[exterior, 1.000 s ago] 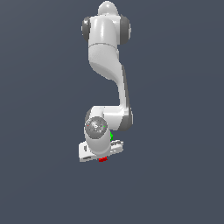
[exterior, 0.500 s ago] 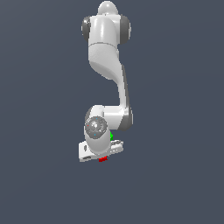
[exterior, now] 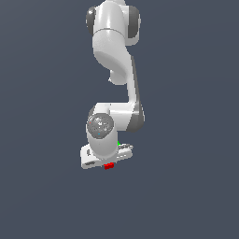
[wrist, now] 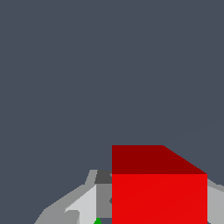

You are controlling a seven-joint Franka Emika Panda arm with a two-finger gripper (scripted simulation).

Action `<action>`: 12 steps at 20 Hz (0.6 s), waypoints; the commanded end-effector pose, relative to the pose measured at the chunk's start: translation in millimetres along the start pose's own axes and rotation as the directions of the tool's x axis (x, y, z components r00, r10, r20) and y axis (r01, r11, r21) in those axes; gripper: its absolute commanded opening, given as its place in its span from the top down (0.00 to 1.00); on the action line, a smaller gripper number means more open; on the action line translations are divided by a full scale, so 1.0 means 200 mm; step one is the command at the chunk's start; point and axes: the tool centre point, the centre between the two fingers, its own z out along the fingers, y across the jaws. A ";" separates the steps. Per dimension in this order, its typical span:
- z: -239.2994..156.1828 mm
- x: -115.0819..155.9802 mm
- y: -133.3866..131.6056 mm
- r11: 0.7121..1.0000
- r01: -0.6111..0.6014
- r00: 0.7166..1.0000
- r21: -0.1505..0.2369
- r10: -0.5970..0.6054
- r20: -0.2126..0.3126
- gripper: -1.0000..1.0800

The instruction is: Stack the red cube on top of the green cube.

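Observation:
The red cube (wrist: 159, 192) fills the space between my fingers in the wrist view, with a grey finger (wrist: 103, 192) against one side and the other finger at its opposite edge. In the exterior view the red cube (exterior: 108, 165) peeks out from under the white hand, where the gripper (exterior: 108, 162) is shut on it. Only a sliver of the green cube (exterior: 119, 144) shows beside the hand. A tiny corner of the green cube (wrist: 97, 221) also shows at the wrist picture's edge. The arm hides the rest of it.
The white arm (exterior: 114, 60) reaches down through the middle of the exterior view over a plain dark grey floor (exterior: 186, 186). No other objects show.
The wrist and hand have shifted a little upward in the exterior view, carrying the red cube along.

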 end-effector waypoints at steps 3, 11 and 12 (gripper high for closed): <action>-0.15 0.00 0.00 1.000 0.000 1.000 -0.001 0.000 -0.002 1.00; -0.25 0.01 0.00 1.000 0.000 1.000 -0.001 0.000 -0.002 1.00; -0.25 0.01 0.00 1.000 0.000 1.000 -0.001 0.000 -0.002 1.00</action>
